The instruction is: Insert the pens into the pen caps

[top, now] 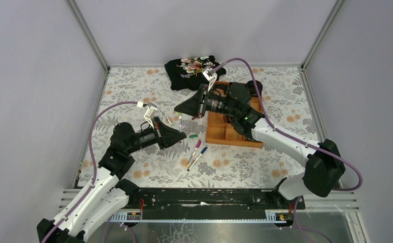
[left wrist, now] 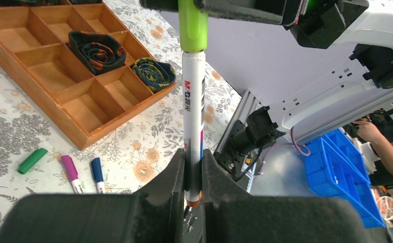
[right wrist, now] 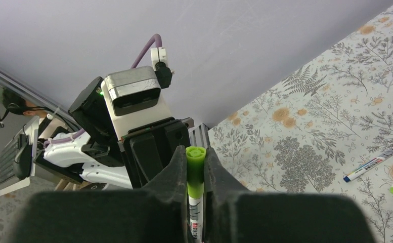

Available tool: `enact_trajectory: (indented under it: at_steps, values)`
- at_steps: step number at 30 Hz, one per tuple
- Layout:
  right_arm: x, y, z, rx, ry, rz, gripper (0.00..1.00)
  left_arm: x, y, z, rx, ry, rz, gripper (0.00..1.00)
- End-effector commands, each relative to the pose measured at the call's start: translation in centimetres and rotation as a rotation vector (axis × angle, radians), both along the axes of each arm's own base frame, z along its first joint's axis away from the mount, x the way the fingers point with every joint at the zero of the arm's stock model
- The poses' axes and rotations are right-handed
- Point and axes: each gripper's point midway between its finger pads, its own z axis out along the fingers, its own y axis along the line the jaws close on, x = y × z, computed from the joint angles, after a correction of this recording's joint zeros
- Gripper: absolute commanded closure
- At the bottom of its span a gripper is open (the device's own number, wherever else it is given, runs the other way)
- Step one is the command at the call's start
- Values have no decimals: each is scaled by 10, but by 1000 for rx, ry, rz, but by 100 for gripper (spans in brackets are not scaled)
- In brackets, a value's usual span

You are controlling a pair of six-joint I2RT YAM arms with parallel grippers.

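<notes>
Left gripper (left wrist: 193,154) pinches a white pen (left wrist: 193,101); right gripper (right wrist: 195,152) squeezes its green cap (right wrist: 195,174), just left of orange tray (top: 232,142).

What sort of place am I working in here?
Probably a robot lab's test cell: plain grey panel walls on metal posts box in the flowered tablecloth, and blue storage bins sit beyond its edge.

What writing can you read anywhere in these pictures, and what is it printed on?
"M&G", in red, along the white pen that the left gripper clamps, just below its light green cap.
Blue print beside it on that barrel: too blurred to read.
Print on the black cloth: too small to read.
Print on the loose pen: too small to read.
</notes>
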Motion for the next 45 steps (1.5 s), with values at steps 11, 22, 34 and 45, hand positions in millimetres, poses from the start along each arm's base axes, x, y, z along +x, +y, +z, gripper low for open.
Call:
enact_trajectory:
  at_steps: [11, 22, 34, 45]
  values:
    - [-55, -17, -69, -128, 95, 163, 100, 14, 3, 77, -141, -167, 74, 100]
    - [-106, -13, -128, -251, 235, 264, 100, 18, 6, 103, -164, -251, 101, 100]
    - [-38, -53, -90, -379, 56, -202, 38, 40, 11, -18, 71, 73, 205, 100]
    - [21, -143, -136, -528, 178, -563, 20, 25, 22, -148, 367, 459, 331, 100]
